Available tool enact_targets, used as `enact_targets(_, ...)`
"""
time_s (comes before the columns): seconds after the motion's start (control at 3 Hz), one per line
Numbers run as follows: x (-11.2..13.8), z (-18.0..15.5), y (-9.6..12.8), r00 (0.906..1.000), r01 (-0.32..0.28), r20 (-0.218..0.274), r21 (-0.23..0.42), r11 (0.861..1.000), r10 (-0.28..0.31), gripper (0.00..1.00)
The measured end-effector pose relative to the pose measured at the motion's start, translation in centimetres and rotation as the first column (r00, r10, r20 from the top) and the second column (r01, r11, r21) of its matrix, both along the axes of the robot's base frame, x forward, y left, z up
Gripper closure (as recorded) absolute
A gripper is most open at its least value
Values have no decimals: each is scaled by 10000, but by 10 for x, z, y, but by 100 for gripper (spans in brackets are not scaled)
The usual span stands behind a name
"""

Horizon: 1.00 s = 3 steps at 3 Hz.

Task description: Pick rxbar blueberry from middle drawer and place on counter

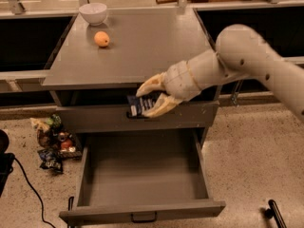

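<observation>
My gripper (pixel 151 99) is shut on the rxbar blueberry (pixel 138 105), a dark navy wrapper with white lettering. It holds the bar in the air in front of the upper drawer front, just below the front edge of the counter (pixel 142 56). The middle drawer (pixel 142 175) stands pulled out below, its grey floor bare. My arm comes in from the upper right.
A white bowl (pixel 92 12) and a round orange fruit (pixel 101 39) sit at the counter's back left. Several snack packets (pixel 52 141) lie on the floor left of the cabinet. A black cable (pixel 23 184) runs at the far left.
</observation>
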<state>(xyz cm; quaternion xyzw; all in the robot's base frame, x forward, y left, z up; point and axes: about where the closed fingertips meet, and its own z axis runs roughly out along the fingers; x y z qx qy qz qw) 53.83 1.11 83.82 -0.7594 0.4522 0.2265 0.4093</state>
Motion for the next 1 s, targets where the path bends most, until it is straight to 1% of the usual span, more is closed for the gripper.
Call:
enact_targets(0.33,37,41,-32,9936,1075,322,128,9941,-1079,100)
enact_targets(0.67,38,41,-32,9936,1076,322,129,9941,-1080,100)
enact_targets(1.0,65,57,-45,9899,1331,416,609,9892,-1357,100)
